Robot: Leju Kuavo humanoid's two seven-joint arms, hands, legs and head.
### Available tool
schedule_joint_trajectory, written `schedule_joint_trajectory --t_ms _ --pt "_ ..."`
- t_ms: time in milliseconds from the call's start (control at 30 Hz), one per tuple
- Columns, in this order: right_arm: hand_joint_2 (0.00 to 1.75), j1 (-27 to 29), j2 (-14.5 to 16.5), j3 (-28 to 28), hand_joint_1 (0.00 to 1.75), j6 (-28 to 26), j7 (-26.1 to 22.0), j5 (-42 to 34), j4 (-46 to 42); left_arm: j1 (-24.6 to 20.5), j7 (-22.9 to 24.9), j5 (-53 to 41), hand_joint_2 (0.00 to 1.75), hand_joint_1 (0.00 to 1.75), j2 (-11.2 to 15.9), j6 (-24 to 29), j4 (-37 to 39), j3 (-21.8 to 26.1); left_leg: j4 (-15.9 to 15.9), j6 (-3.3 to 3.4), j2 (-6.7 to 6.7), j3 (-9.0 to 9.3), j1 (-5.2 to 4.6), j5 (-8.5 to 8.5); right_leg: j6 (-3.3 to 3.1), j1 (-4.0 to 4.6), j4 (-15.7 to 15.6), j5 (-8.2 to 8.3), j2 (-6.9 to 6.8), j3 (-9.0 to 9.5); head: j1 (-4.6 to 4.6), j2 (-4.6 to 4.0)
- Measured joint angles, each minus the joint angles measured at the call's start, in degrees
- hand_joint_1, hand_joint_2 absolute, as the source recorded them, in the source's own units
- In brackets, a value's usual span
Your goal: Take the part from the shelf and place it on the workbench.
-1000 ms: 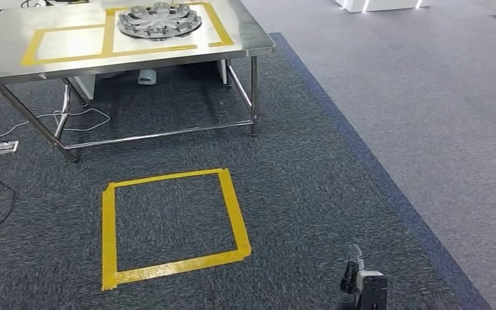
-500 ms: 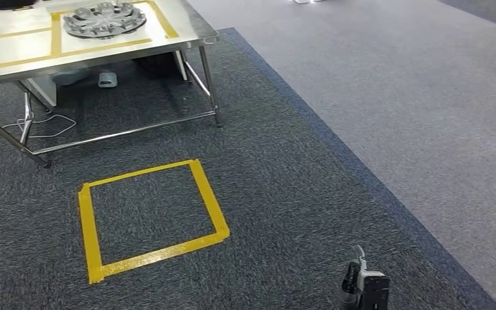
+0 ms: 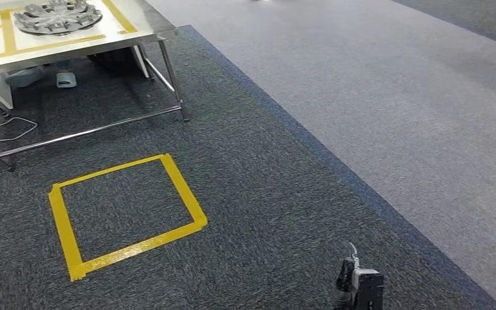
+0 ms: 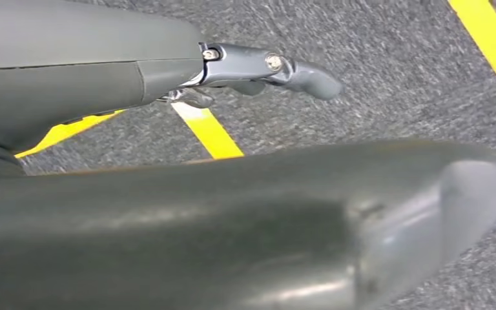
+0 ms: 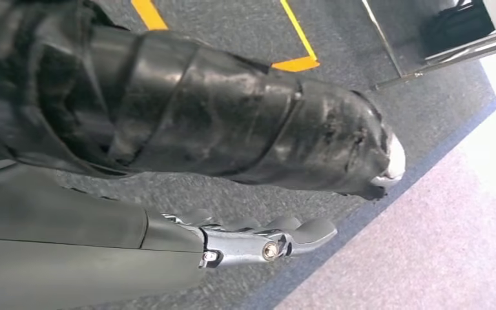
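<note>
A round, spoked grey metal part (image 3: 57,17) is lying on the shiny steel surface (image 3: 143,24) of the workbench, inside one of two yellow tape rectangles (image 3: 10,40) marked on it. The bench is standing on thin steel legs (image 3: 173,79) over speckled dark grey carpet (image 3: 258,194), which is meeting paler grey flooring (image 3: 394,97) along a blue edge. One yellow tape square (image 3: 126,213) is lying on the carpet. A white cable (image 3: 3,126) is trailing under the bench. The left hand (image 4: 252,71) is hanging over the carpet, its fingers (image 4: 310,79) extended and holding nothing. The right hand (image 5: 258,242) is hanging likewise, fingers (image 5: 313,231) outstretched and empty.
</note>
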Motion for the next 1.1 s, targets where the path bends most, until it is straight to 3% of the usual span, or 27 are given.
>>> schedule_joint_trajectory --t_ms 67,100,133,167,200,233,267,333,400,467,533,600,633,667,700,767,800,833,900,933,1000,1033,1100 --pt "0.00 -0.12 -0.01 0.00 0.00 0.00 0.01 -0.02 0.03 0.13 0.01 0.01 0.00 0.00 0.07 -0.01 0.00 0.03 0.12 -0.01 1.22 -1.44 0.04 0.99 0.85 -0.61 6.98 -5.37 -1.39 -1.79 0.38 0.00" --pt "0.00 -0.11 -0.01 0.00 0.00 0.00 0.02 -0.02 0.05 0.17 0.01 0.01 0.00 0.00 0.08 -0.02 0.00 0.05 0.23 -0.17 1.87 -2.19 0.09 1.46 1.25 -0.98 10.00 -6.27 -1.74 -2.09 0.46 0.00" --pt "0.00 -0.08 -0.02 -0.01 0.00 0.00 0.02 -0.02 0.07 0.17 0.01 0.01 0.00 0.00 0.08 -0.03 0.00 0.06 0.42 -0.41 2.54 -3.01 0.19 1.91 1.69 -1.34 11.82 -5.63 -2.01 -1.85 0.48 0.00" --pt "0.00 -0.06 -0.02 -0.01 0.00 0.00 0.02 -0.01 0.09 0.12 0.01 0.01 0.00 0.00 0.07 -0.05 0.00 0.07 0.73 -0.70 3.19 -3.88 0.35 2.28 2.12 -1.70 11.94 -3.75 -2.25 -0.85 0.50 0.00" --pt "0.00 -0.05 -0.03 -0.02 0.00 0.00 0.02 -0.01 0.11 0.06 0.01 0.01 0.00 0.00 0.07 -0.06 0.00 0.07 1.25 -1.05 3.82 -4.78 0.56 2.61 2.60 -2.10 10.21 -1.63 -2.71 1.14 0.51 0.00" --pt "0.00 -0.09 -0.03 0.01 0.00 -0.01 0.02 0.01 0.13 -0.01 0.00 0.01 0.00 0.00 0.13 -0.07 -0.02 0.07 1.92 -1.44 4.36 -5.52 0.66 2.83 3.16 -2.50 7.01 -0.69 -3.76 3.84 0.54 0.00" --pt "0.00 -0.21 -0.03 0.10 0.00 -0.02 0.02 0.04 0.13 -0.04 -0.02 0.02 0.00 0.00 0.20 -0.07 -0.05 0.07 2.77 -1.88 4.82 -6.20 0.71 2.92 3.45 -2.65 3.07 -0.90 -4.88 6.93 0.72 0.00" --pt "0.00 -0.58 -0.03 0.38 0.00 -0.09 0.02 0.15 0.13 -0.14 -0.05 0.04 0.00 0.00 0.37 -0.13 -0.12 0.10 4.22 -2.71 5.73 -7.02 0.52 3.00 2.76 -2.66 -2.81 -3.70 -6.22 10.49 0.81 0.00" --pt "0.00 -0.55 -0.04 0.51 0.00 -0.17 0.01 0.26 0.18 -0.22 -0.08 0.14 0.00 0.00 0.42 -0.22 -0.13 0.16 4.80 -3.33 6.64 -7.41 0.65 3.13 1.07 -2.39 -3.97 -4.78 -5.41 10.36 0.53 0.00" --pt "0.00 -0.13 -0.04 0.49 0.00 -0.26 0.01 0.28 0.26 -0.16 -0.10 0.23 0.00 0.00 0.48 -0.29 -0.13 0.27 6.25 -3.94 5.01 -7.89 1.14 1.42 -0.03 -2.20 -3.84 -4.25 -4.57 9.72 0.22 0.00" --pt "0.00 -0.07 -0.03 0.60 0.00 -0.33 0.02 0.27 0.33 0.10 -0.11 0.26 0.00 0.00 0.49 -0.34 -0.13 0.38 11.85 -4.28 2.09 -9.69 1.34 -3.17 -0.78 -1.97 -3.83 -3.48 -3.63 9.03 -0.21 0.00" --pt "0.00 -0.14 -0.03 0.81 0.00 -0.37 0.02 0.28 0.39 0.33 -0.12 0.26 0.00 0.00 0.45 -0.37 -0.13 0.44 18.99 -4.00 1.02 -11.89 1.19 -7.01 -1.26 -1.45 -3.77 -2.79 -2.37 8.54 -0.62 0.00" --pt "0.00 -0.08 -0.03 0.88 0.00 -0.41 0.02 0.26 0.43 0.37 -0.12 0.26 0.00 0.00 0.44 -0.37 -0.13 0.46 20.77 -3.66 0.88 -12.21 1.05 -7.33 -1.44 -1.13 -3.73 -2.50 -1.70 8.39 -0.73 0.00" --pt "0.00 -0.02 -0.03 0.91 0.00 -0.46 0.02 0.22 0.47 0.37 -0.12 0.27 0.00 0.00 0.44 -0.37 -0.13 0.47 20.36 -3.15 0.74 -11.62 0.83 -6.34 -1.57 -0.79 -3.70 -2.27 -0.97 8.28 -0.76 0.00" --pt "0.00 0.01 -0.03 0.91 0.00 -0.51 0.02 0.19 0.50 0.37 -0.12 0.27 0.00 0.00 0.45 -0.37 -0.13 0.48 17.94 -2.49 0.34 -10.21 0.54 -4.40 -1.67 -0.47 -3.67 -2.13 -0.24 8.24 -0.76 0.00" --pt "0.00 -0.07 -0.03 1.03 0.00 -0.56 0.02 0.15 0.55 0.41 -0.13 0.27 0.00 0.00 0.61 -0.37 -0.14 0.48 10.80 -0.62 -2.07 -6.64 0.01 -0.49 -1.68 -0.08 -3.65 -2.00 1.14 8.21 -0.59 0.00" --pt "0.00 -0.17 -0.02 1.11 0.00 -0.57 0.02 0.15 0.57 0.47 -0.13 0.27 0.00 0.00 0.65 -0.37 -0.15 0.49 8.24 -0.03 -3.27 -5.43 -0.17 0.59 -1.55 -0.11 -3.63 -1.91 1.82 8.11 -0.43 0.00" --pt "0.00 -0.24 -0.02 1.21 0.00 -0.57 0.02 0.15 0.60 0.58 -0.14 0.27 0.00 0.00 0.71 -0.36 -0.15 0.50 6.84 0.36 -4.14 -4.82 -0.29 1.02 -1.31 -0.29 -3.64 -1.76 2.49 7.90 -0.31 0.00" --pt "0.00 -0.22 -0.01 1.32 0.00 -0.57 0.02 0.16 0.64 0.65 -0.14 0.28 0.00 0.00 0.66 -0.35 -0.15 0.52 5.56 0.39 -3.61 -4.40 -0.43 1.27 -0.57 -0.64 -3.88 -1.30 3.86 7.46 -0.46 0.00" --pt "0.00 -0.14 -0.02 1.34 0.00 -0.58 0.01 0.16 0.66 0.50 -0.14 0.28 0.00 0.00 0.65 -0.36 -0.15 0.52 4.33 0.41 -2.89 -3.93 -0.31 1.28 -0.23 -0.64 -3.88 -1.34 3.66 7.07 -0.58 0.00" --pt "0.00 -0.23 -0.03 1.33 0.00 -0.61 -0.01 0.16 0.66 0.11 -0.15 0.28 0.00 0.00 0.57 -0.37 -0.15 0.52 1.71 0.51 -1.41 -2.93 0.06 1.40 0.43 -0.45 -1.70 -2.95 1.34 5.47 -0.16 0.00" --pt "0.00 -0.36 -0.03 1.33 0.00 -0.62 -0.01 0.15 0.66 0.06 -0.15 0.28 0.00 0.00 0.56 -0.37 -0.15 0.52 1.09 0.48 -0.68 -2.74 0.18 1.44 0.79 -0.53 1.07 -4.51 -0.28 3.95 0.16 0.00" --pt "0.00 -0.49 -0.04 1.33 0.00 -0.63 0.00 0.14 0.72 0.27 -0.15 0.29 0.00 0.00 0.54 -0.37 -0.15 0.52 1.11 0.42 0.89 -2.90 0.21 1.47 1.62 -0.94 7.95 -7.29 -1.74 0.59 0.49 0.00"
